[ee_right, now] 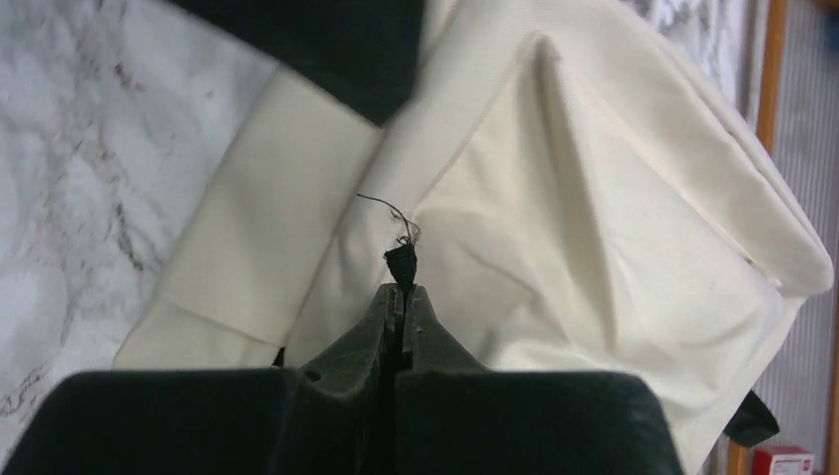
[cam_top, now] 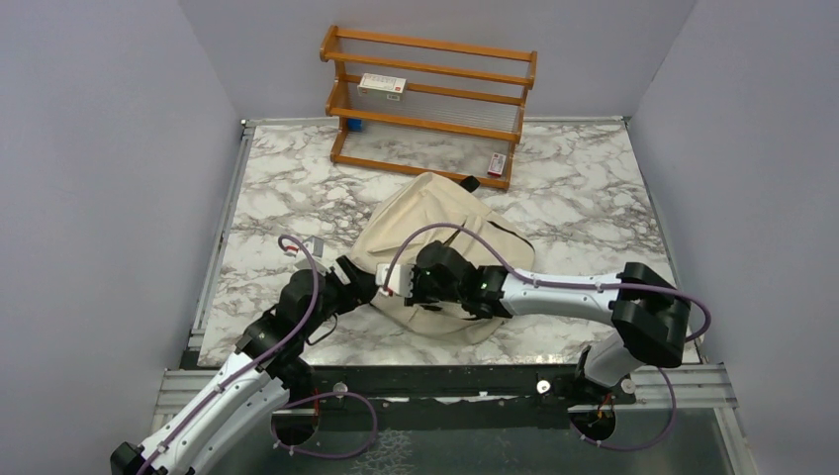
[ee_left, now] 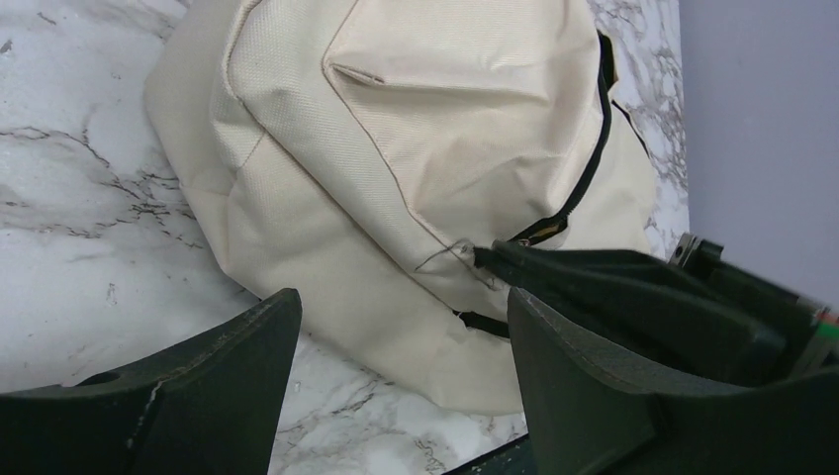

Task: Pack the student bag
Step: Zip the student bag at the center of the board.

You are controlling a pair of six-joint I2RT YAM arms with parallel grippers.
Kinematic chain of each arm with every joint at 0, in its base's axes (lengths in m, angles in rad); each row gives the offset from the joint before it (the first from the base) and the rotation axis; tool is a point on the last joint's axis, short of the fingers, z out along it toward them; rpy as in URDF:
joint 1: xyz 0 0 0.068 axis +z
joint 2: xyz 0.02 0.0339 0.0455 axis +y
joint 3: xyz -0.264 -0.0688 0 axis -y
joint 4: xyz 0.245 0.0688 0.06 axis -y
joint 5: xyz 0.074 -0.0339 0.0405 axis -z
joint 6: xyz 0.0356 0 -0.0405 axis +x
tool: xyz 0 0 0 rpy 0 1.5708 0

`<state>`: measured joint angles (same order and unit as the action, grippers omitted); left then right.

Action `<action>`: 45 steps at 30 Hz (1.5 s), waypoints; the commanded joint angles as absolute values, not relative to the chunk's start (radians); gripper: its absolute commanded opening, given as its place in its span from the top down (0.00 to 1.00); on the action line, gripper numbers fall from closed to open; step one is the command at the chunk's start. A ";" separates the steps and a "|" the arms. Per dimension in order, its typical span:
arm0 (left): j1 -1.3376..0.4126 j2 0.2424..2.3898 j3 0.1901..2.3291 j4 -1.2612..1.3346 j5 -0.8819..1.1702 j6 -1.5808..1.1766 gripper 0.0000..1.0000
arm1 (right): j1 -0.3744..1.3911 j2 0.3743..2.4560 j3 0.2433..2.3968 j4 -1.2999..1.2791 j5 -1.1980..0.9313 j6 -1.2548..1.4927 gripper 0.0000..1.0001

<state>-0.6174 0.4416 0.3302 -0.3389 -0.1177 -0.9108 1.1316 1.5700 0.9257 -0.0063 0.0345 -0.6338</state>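
Observation:
The student bag (cam_top: 435,213) is a large beige backpack lying flat in the middle of the marble table; it also shows in the left wrist view (ee_left: 396,129) and the right wrist view (ee_right: 594,198). My right gripper (ee_right: 402,289) is shut on a small black zipper tab (ee_right: 401,262) at the bag's near side; in the top view it sits over the bag's near edge (cam_top: 404,287). My left gripper (ee_left: 401,302) is open and empty, just above the bag's near-left edge (cam_top: 361,284), close beside the right gripper's fingers (ee_left: 594,282). The black zipper line (ee_left: 594,148) runs up the bag.
A wooden rack (cam_top: 427,99) stands at the back with a white-and-red box (cam_top: 383,86), a small red box (cam_top: 497,163) and a blue item (cam_top: 351,124). The small grey piece left of the bag is my left wrist camera mount. The table's near edge (cam_top: 396,356) is nearer to me than the grippers.

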 commanded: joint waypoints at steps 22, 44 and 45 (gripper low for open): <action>-0.618 0.583 0.409 -0.020 0.057 -0.457 0.23 | 0.886 1.343 0.882 0.282 -0.155 0.205 0.99; -0.971 0.802 0.434 0.267 -0.302 -0.031 0.22 | 0.885 1.277 0.858 0.326 -0.117 0.450 0.99; -0.979 0.818 0.436 0.275 -0.332 -0.034 0.22 | 0.885 1.273 0.855 0.324 -0.115 0.455 0.99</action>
